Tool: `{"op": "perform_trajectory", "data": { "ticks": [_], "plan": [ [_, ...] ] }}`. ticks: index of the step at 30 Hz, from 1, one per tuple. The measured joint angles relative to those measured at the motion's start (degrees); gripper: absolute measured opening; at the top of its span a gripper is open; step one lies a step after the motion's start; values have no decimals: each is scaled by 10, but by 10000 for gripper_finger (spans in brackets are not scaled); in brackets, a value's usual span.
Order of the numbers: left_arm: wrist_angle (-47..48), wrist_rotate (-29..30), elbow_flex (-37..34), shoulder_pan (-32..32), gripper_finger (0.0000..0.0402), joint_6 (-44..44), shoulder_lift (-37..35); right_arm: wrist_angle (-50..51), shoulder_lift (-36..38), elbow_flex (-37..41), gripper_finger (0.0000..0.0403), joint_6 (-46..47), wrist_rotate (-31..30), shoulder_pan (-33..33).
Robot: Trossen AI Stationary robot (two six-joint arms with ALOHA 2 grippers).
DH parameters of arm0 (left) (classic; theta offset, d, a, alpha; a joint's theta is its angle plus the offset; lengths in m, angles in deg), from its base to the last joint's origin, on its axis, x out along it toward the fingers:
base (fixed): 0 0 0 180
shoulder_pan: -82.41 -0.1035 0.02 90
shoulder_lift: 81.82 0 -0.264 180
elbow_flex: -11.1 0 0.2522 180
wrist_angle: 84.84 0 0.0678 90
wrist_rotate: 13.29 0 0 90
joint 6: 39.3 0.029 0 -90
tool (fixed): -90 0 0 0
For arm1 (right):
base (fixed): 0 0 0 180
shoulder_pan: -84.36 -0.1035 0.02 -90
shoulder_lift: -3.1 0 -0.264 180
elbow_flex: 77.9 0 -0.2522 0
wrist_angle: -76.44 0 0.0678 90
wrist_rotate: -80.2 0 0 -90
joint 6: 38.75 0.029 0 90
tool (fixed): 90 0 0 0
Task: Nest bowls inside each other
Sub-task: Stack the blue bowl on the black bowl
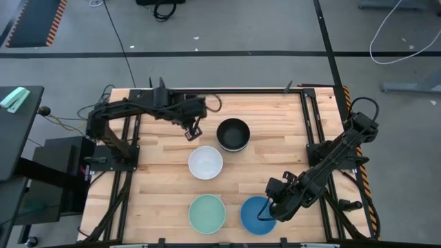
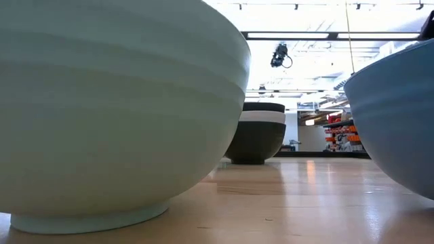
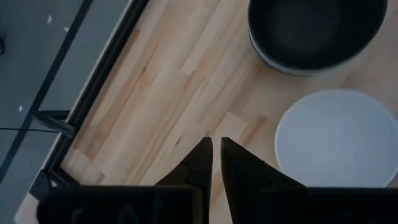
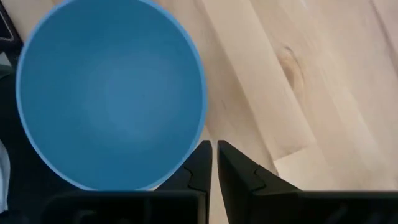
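The mint bowl (image 2: 115,108) fills the level view, closest to the lens, with the blue bowl (image 2: 400,122) at the other edge. Between them, farther off, stands a stack (image 2: 260,132): a black bowl below, a white band, then a black rim on top. That layering shows best from this side view; from overhead the stack (image 1: 233,133) reads as a black bowl with a thin white edge under its rim, so some nesting appears done already.

Taking the stack as landmark: the white bowl (image 1: 205,162) sits just beside it toward the near edge of the counter (image 1: 275,117), the mint bowl (image 1: 207,213) farther along that line, and the blue bowl (image 1: 258,215) beside the mint one. All three are apart and upright, probably awaiting their turn.

The right gripper (image 1: 274,204) is at the blue bowl's rim; its wrist camera shows the jaws nearly together, just outside the bowl's wall (image 4: 112,93), holding nothing. The left gripper (image 1: 193,131) hangs beside the stack, jaws almost closed and empty, with the white bowl (image 3: 339,140) ahead of it.
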Motion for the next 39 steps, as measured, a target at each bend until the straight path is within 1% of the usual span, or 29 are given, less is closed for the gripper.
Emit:
{"op": "perform_trajectory", "data": {
  "ticks": [3, 11, 15, 19, 24, 29, 35, 39],
  "plan": [
    [-22, 1, -70, 16, 43, -7, -36, -4, -7, 0, 48, -1, 7, 0],
    [-144, 1, -271, 41, 33, -53, -176, -9, -9, 0, 81, -1, 10, 4],
    [-196, 1, -356, 52, 28, -71, -238, -14, -9, 0, 90, 11, 12, 4],
    [-244, 1, -429, 65, 30, -84, -282, -17, -13, 0, 92, 15, 14, 5],
    [-283, 1, -481, 76, 36, -85, -307, -43, -22, 0, 92, 9, 21, 16],
    [-287, 3, -508, 77, 31, -85, -314, -45, -39, 0, 92, 8, 27, 17],
    [-322, 3, -542, 77, 21, -85, -326, -60, -67, 0, 92, -2, 45, 17],
    [-335, 3, -555, 77, 23, -85, -331, -66, -74, 0, 92, -2, 47, 17]
  ]
}}
